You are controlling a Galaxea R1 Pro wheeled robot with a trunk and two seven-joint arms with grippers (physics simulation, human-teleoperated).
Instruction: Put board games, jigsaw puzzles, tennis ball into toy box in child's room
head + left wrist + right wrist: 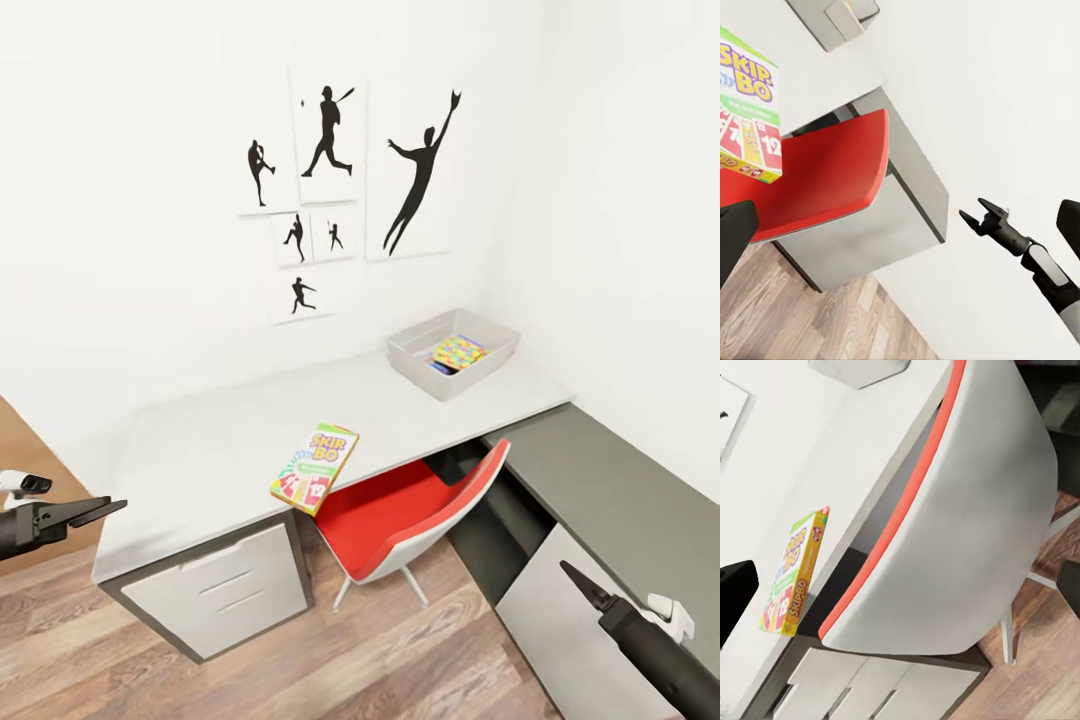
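Skip-Bo box (315, 468) overhanging front edge of desk (200, 450), above red chair (400, 515); toy box (453, 352) at far corner. Left pincer (105, 508) pressed together, right pincer (570, 574) likewise, both unladen. Risk: nudged box toppling off the edge.

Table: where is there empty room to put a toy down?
The table is bare from its left end to the Skip-Bo box, and again between that box and the toy box. It is crowded in the far right corner, where the toy box sits.
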